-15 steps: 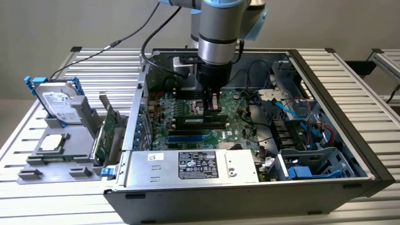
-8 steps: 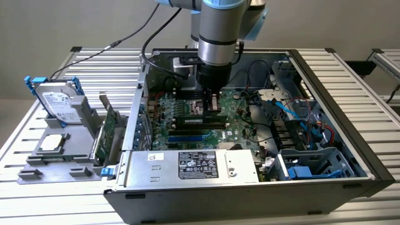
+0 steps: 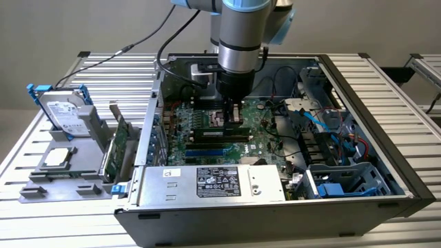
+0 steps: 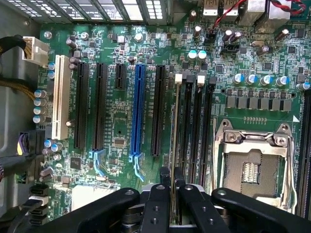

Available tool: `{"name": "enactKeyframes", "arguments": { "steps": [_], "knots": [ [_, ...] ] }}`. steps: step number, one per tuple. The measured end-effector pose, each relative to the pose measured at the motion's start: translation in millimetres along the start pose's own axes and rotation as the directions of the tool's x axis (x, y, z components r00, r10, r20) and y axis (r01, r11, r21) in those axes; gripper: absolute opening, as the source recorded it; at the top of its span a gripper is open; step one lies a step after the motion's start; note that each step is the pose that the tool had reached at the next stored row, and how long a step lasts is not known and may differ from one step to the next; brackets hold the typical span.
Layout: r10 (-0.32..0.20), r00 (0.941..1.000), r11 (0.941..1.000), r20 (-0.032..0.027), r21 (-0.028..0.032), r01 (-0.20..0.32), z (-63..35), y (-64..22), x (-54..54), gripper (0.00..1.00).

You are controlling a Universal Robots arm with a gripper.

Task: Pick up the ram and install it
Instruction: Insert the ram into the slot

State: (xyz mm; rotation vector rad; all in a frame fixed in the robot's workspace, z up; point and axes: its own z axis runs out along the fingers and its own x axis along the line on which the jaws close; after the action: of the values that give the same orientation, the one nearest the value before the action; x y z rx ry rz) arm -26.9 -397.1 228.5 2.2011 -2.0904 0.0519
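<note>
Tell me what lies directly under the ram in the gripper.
The ram, clamped edge-on by the gripper, hangs over the memory slots. Its edge covers the slot beneath, so seating cannot be seen.

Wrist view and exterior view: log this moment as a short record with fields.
tool: shut on the ram, down inside the open computer case
ram: held edge-on, running along the memory slots
seated in a slot: cannot tell
beside the slots: CPU socket on the motherboard
outside the case: hard drive and expansion card stand in a grey holder at the exterior view's left
</note>
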Motion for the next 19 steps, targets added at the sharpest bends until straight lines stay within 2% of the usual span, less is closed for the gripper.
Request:
{"name": "enactKeyframes", "arguments": {
  "steps": [19],
  "knots": [
    [0.000,1.0000,1.0000,0.0006,-0.0009,0.000,6.2,0.2,-4.7,0.14]
  ]
}}
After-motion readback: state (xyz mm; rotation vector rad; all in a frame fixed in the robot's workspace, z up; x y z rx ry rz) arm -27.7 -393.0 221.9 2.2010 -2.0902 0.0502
